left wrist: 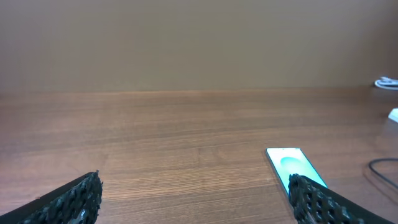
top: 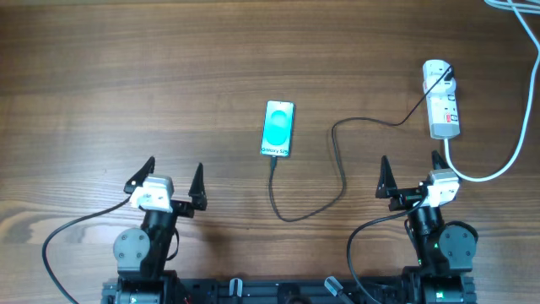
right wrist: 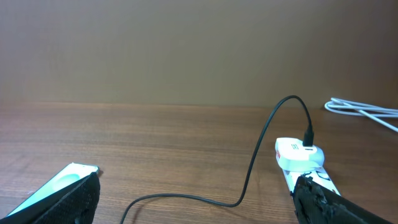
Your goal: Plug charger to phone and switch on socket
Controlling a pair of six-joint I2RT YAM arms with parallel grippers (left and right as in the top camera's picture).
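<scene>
The phone [top: 278,128] lies flat mid-table with its cyan screen up; it also shows in the left wrist view [left wrist: 292,164] and the right wrist view [right wrist: 59,180]. The thin black charger cable [top: 339,169] loops from the phone's near end, where its tip sits at the phone's edge, up to the white socket strip [top: 442,101] at the right; it also shows in the right wrist view [right wrist: 255,162] beside the socket [right wrist: 300,154]. My left gripper [top: 167,184] is open and empty, left of the phone. My right gripper [top: 412,176] is open and empty, below the socket.
A thicker white cord [top: 506,169] runs from the socket's near end round the right edge and back to the far right corner [right wrist: 367,111]. Wooden tabletop [top: 126,84] spreads to the left and rear.
</scene>
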